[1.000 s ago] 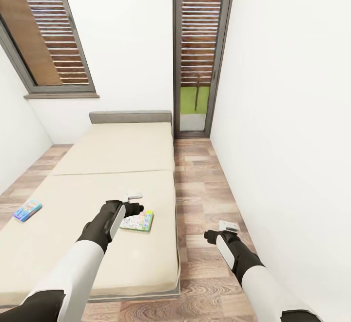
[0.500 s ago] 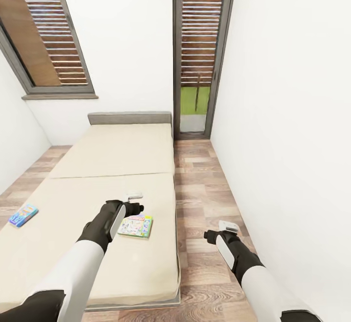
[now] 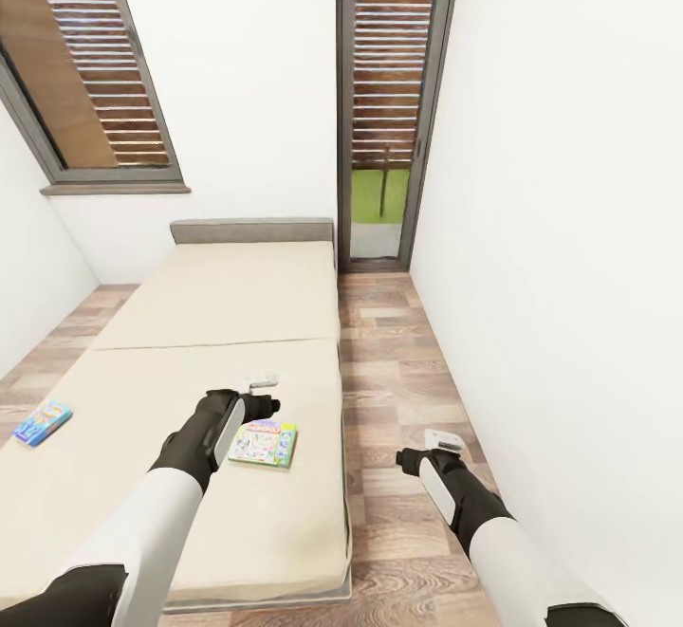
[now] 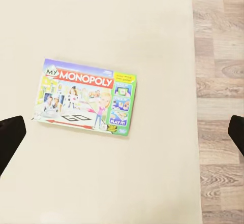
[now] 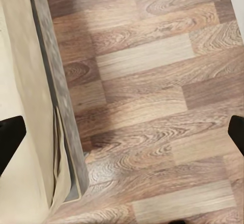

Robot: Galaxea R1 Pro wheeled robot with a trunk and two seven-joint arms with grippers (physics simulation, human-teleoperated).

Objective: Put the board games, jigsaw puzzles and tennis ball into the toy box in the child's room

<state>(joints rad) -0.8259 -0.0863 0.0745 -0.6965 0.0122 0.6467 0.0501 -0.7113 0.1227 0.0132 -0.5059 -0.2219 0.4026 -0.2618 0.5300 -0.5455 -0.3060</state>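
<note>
L claw [image 3: 263,396] fingers spread wide, hanging over bed [image 3: 218,304], Monopoly box [image 4: 87,96] just below it. R claw [image 3: 432,449] also apart, above floor [image 5: 152,92] beside bed frame

The left end effector [image 3: 264,395] hangs just above the far end of the Monopoly board game [image 3: 265,443] — its print is too small to read in the head view. Far to that end effector's left, the small blue board game [image 3: 41,421] lies with its lettering unreadable — the bed [image 3: 218,295] is cut by the picture's left edge.
</note>
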